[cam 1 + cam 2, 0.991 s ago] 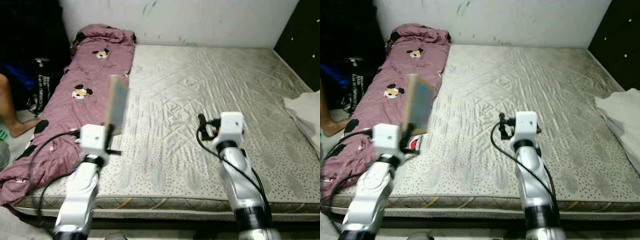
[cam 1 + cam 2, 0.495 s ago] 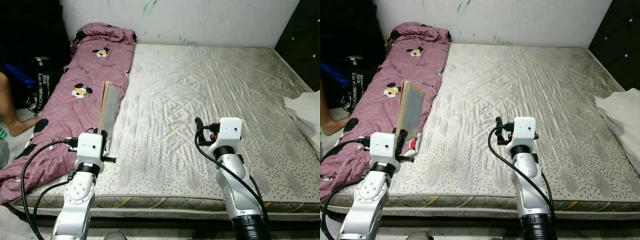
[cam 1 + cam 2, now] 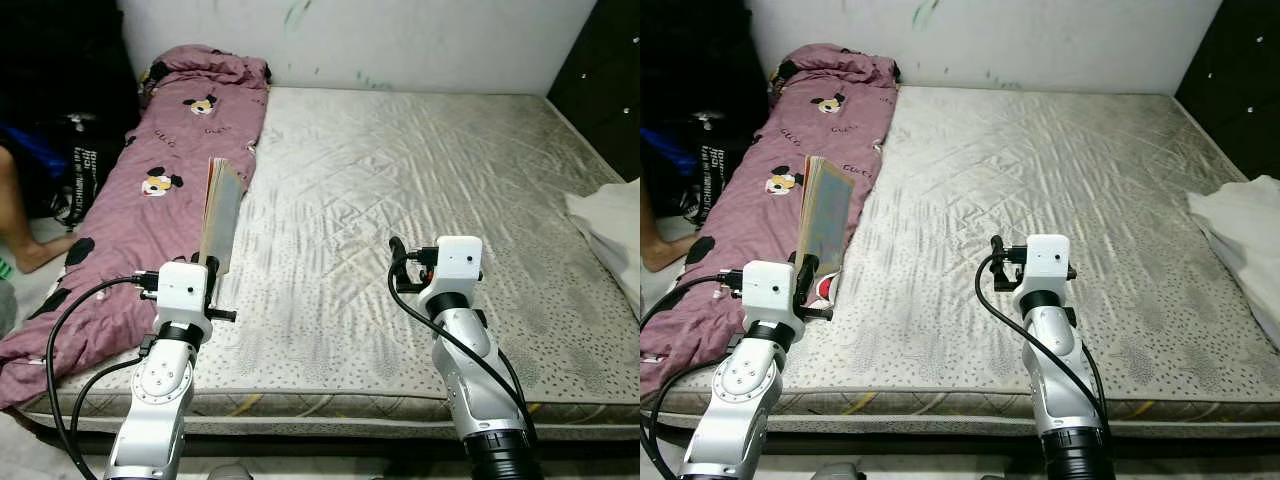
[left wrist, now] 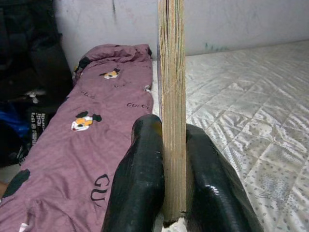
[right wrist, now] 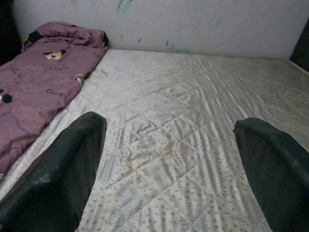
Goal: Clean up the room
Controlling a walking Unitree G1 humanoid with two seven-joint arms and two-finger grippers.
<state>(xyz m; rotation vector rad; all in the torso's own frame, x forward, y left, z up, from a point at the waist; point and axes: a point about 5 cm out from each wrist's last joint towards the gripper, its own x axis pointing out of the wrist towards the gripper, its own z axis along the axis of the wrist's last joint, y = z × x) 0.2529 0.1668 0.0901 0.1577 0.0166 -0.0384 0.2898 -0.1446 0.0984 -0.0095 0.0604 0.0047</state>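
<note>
My left gripper is shut on a thin book, held upright on its edge over the near left part of the mattress. In the left wrist view the book's page edge stands between the two black fingers. My right gripper hovers open above the mattress near its front middle. Its two fingers stand wide apart with nothing between them.
A purple cartoon-print quilt lies along the mattress's left side. A white cloth lies at the right edge. A person's leg and dark bags are on the floor at left. A black headboard stands at the right.
The left gripper has come down and nearer with the book, which now stands more upright. The right arm has dropped slightly. The view has barely shifted.
</note>
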